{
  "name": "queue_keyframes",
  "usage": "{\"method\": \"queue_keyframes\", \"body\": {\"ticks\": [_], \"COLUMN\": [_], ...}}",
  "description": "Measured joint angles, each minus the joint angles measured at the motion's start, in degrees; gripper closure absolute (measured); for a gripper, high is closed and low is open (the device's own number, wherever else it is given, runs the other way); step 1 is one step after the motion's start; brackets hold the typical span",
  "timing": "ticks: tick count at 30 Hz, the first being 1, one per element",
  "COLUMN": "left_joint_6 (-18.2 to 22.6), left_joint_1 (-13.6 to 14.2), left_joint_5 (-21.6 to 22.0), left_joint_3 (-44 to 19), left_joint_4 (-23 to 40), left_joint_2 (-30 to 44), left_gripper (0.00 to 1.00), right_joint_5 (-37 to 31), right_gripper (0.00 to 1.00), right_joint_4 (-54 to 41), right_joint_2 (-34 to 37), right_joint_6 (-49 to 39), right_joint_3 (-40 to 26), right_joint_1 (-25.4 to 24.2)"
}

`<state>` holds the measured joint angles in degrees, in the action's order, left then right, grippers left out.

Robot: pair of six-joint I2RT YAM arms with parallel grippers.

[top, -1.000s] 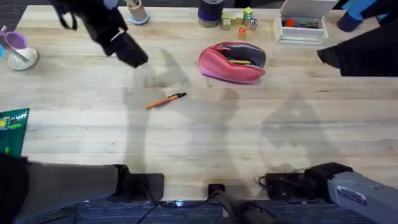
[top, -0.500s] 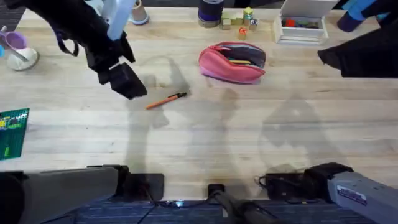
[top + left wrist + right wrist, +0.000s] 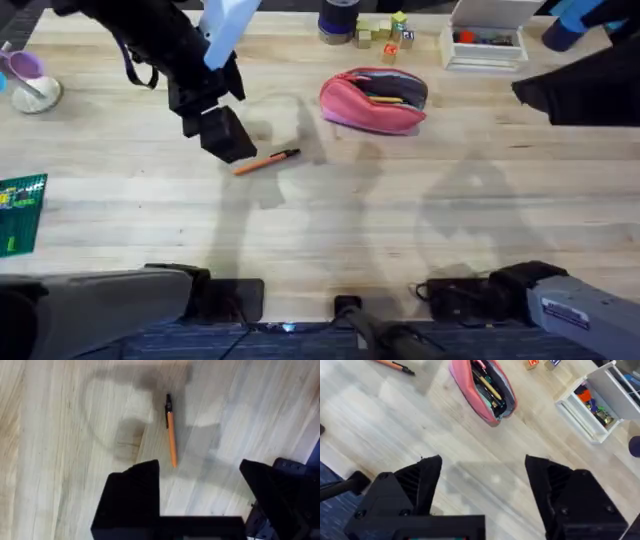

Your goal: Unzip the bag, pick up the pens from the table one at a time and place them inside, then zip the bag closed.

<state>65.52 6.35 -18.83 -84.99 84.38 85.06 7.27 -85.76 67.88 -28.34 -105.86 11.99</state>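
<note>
The pink bag (image 3: 375,100) lies unzipped at the table's (image 3: 400,230) back middle, with a tan-yellow pen (image 3: 385,99) showing inside. In the right wrist view the bag (image 3: 465,385) gapes open with pens (image 3: 487,387) in it. An orange pen with a black tip (image 3: 266,162) lies on the wood to the bag's front left. My left gripper (image 3: 228,140) hovers just left of that pen; in its wrist view the gripper (image 3: 200,485) is open, the pen (image 3: 171,430) just ahead of the fingertips. My right gripper (image 3: 485,485) is open and empty, held high right of the bag.
Along the back edge stand a tan cup (image 3: 218,18), a dark cup (image 3: 340,18), small toy blocks (image 3: 385,30) and a white box (image 3: 485,40). A purple cup (image 3: 28,78) and a green card (image 3: 20,205) sit at the left edge.
My left gripper has moved right and nearer the table front, closing in on the orange pen. The right arm, the bag and the pen have not moved.
</note>
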Motion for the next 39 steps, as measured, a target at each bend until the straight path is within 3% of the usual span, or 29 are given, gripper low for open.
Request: {"method": "queue_keyframes", "body": {"ticks": [13,20,27,39], "left_joint_6": [-0.1,-0.1,-1.0,-1.4], "left_joint_1": [0.2,2.2,2.4,2.9], "left_joint_5": [0.0,0.2,2.2,5.9], "left_joint_3": [3.6,12.8,19.2,24.1], "left_joint_4": [-0.1,-8.5,-17.0,-24.2], "left_joint_2": [0.0,0.0,0.0,0.1], "left_gripper": [0.005,0.005,0.005,0.005], "right_joint_5": [0.0,0.0,0.0,0.0], "right_gripper": [0.006,0.005,0.005,0.005], "right_joint_4": [0.0,0.0,0.0,0.0], "right_joint_2": [0.0,0.0,0.0,0.0], "right_joint_6": [0.0,0.0,0.0,0.0], "right_joint_3": [0.0,0.0,0.0,0.0], "right_joint_1": [0.0,0.0,0.0,0.0]}}
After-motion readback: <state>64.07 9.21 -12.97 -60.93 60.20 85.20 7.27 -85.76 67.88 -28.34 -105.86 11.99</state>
